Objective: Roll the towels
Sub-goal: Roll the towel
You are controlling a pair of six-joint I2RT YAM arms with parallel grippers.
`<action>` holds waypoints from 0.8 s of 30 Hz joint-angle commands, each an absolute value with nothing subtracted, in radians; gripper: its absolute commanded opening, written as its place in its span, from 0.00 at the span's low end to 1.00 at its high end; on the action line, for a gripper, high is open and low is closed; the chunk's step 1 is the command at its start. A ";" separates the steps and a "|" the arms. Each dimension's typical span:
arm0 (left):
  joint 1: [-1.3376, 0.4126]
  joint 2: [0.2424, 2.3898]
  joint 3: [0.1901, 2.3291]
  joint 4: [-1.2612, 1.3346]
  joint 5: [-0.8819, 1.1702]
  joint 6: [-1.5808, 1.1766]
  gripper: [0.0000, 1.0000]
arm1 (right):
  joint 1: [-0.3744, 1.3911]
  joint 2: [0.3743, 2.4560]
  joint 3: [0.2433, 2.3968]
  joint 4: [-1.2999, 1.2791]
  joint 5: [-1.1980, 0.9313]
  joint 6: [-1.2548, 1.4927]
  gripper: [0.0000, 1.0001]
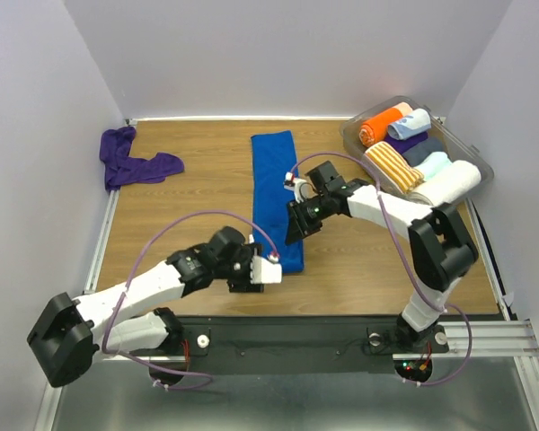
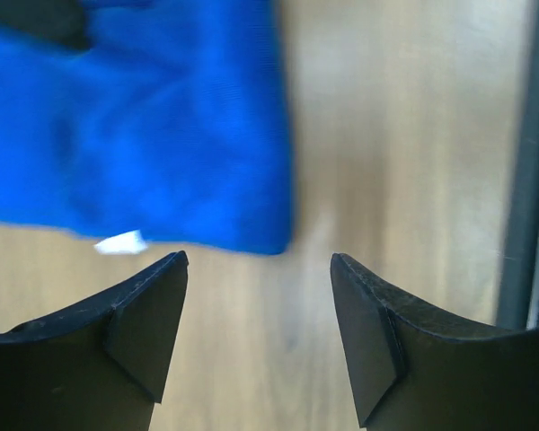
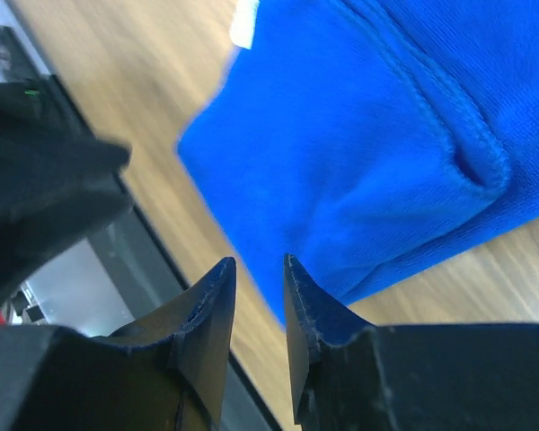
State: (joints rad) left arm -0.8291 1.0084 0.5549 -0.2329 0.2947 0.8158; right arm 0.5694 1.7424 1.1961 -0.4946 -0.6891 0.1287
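The royal blue cloth towel [image 1: 271,171] lies flat as a long strip mid-counter [image 1: 189,215]. The dark purple cloth towel [image 1: 130,163] is crumpled in the counter's far-left corner.

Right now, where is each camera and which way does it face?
Top external: above and behind, looking down at the table; left arm and right arm show.
Left wrist: wrist-mounted, looks past open left gripper at the blue towel.
Right wrist: wrist-mounted, past the narrowly parted right gripper, same towel.
Shared: the blue towel.
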 commanded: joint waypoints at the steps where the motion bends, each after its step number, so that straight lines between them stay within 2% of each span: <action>1: -0.935 1.049 0.523 -0.043 0.163 0.848 0.76 | 0.558 1.814 1.215 -0.483 -0.670 0.109 0.31; 6: -0.951 1.118 0.520 0.020 0.144 0.833 0.75 | 0.558 1.767 1.167 -0.485 -0.646 0.089 0.32; 9: -0.950 1.103 0.518 0.025 0.140 0.807 0.75 | 0.558 1.724 1.192 -0.486 -0.647 0.116 0.43; 11: -0.950 1.091 0.523 0.006 0.149 0.790 0.75 | 0.558 1.709 1.207 -0.485 -0.646 0.138 0.45; 16: -0.950 1.095 0.512 0.005 0.175 0.804 0.77 | 0.558 1.733 1.238 -0.486 -0.635 0.153 0.45; 21: -0.953 1.118 0.526 -0.025 0.213 0.841 0.79 | 0.558 1.778 1.244 -0.485 -0.732 0.153 0.43; 24: -0.976 1.158 0.511 0.047 0.189 0.824 0.80 | 0.558 1.825 1.211 -0.482 -0.762 0.161 0.42</action>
